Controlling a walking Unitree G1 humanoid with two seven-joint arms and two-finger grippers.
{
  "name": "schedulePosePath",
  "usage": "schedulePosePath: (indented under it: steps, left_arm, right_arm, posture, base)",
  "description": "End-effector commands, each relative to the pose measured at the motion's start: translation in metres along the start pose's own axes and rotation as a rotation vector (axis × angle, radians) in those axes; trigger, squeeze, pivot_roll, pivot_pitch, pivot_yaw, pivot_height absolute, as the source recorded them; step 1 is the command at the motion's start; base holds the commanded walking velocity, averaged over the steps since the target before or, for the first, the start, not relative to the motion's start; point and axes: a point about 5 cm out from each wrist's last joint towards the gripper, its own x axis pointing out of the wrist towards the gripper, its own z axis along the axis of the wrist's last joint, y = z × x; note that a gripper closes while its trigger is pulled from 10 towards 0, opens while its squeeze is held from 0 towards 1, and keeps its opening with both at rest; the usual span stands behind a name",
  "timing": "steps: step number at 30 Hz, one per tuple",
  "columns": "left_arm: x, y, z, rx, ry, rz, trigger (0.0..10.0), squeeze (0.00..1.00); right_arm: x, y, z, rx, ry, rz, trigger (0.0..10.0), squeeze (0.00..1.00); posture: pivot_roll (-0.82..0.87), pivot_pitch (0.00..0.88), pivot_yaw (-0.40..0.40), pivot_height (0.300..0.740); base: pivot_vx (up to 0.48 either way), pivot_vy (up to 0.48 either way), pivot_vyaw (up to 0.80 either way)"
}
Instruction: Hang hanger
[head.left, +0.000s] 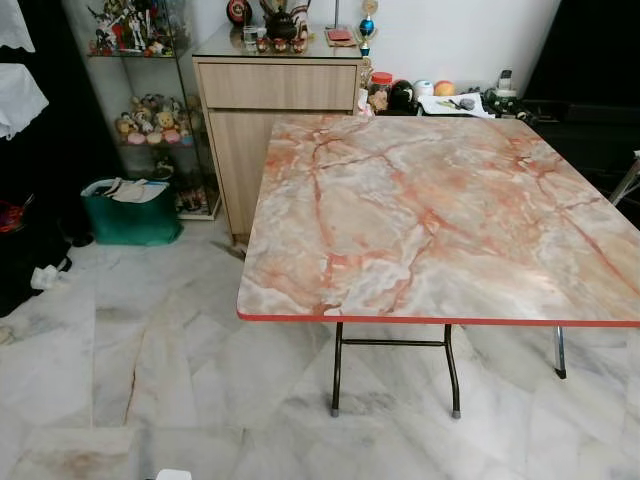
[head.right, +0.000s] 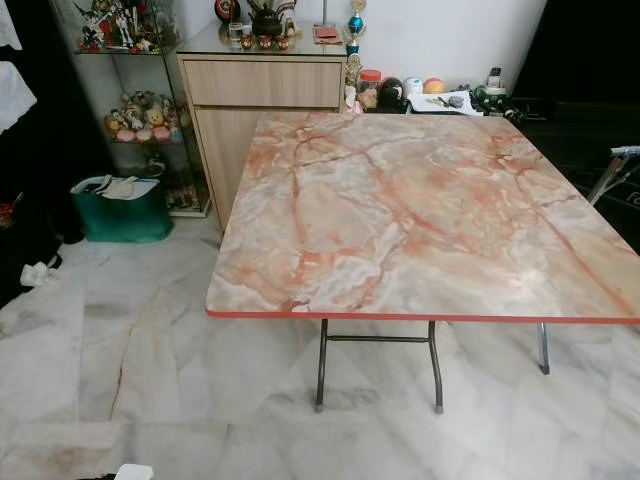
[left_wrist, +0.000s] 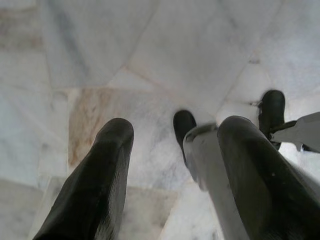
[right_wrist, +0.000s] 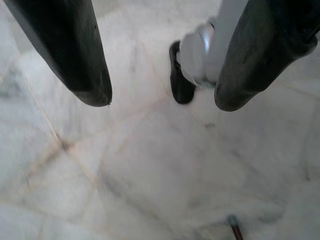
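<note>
My left gripper (left_wrist: 175, 127) hangs low over the pale marble floor, its two black fingers spread open with nothing between them. My right gripper (right_wrist: 162, 97) also hangs over the floor, open and empty. Past the fingers of both I see my own silver leg (left_wrist: 200, 155) and black foot (right_wrist: 179, 80). White garments (head.left: 18, 95) hang against a dark area at the far left edge of the room; what holds them up is hidden.
A folding table with a pink marble-pattern top (head.left: 440, 215) and thin metal legs (head.left: 337, 370) stands just ahead to the right. Behind it are a wooden cabinet (head.left: 275, 90), a glass shelf of figurines (head.left: 150, 125) and a green basket (head.left: 130, 212). Open floor lies ahead to the left.
</note>
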Motion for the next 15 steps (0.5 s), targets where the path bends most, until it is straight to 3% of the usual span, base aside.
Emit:
schedulePosePath:
  steps: [1,15]
  left_arm:
    - [-0.0068,0.0192,-0.0143,-0.213,-0.070,0.113,10.0,0.00]
    - [-0.0067,0.0189,-0.0136,-0.220,-0.073,0.115,10.0,0.00]
  right_arm:
    - [0.0105,0.0313,0.0694,-0.079,-0.070,0.063,10.0,0.00]
    - [0.0104,0.0320,0.0707,-0.117,-0.085,0.070,10.0,0.00]
  posture:
    - [0.16,0.142,-0.072,0.740]
    - [0.16,0.129,-0.073,0.740]
  base:
    - [0.000,0.000,0.00]
    - [0.000,0.000,0.00]
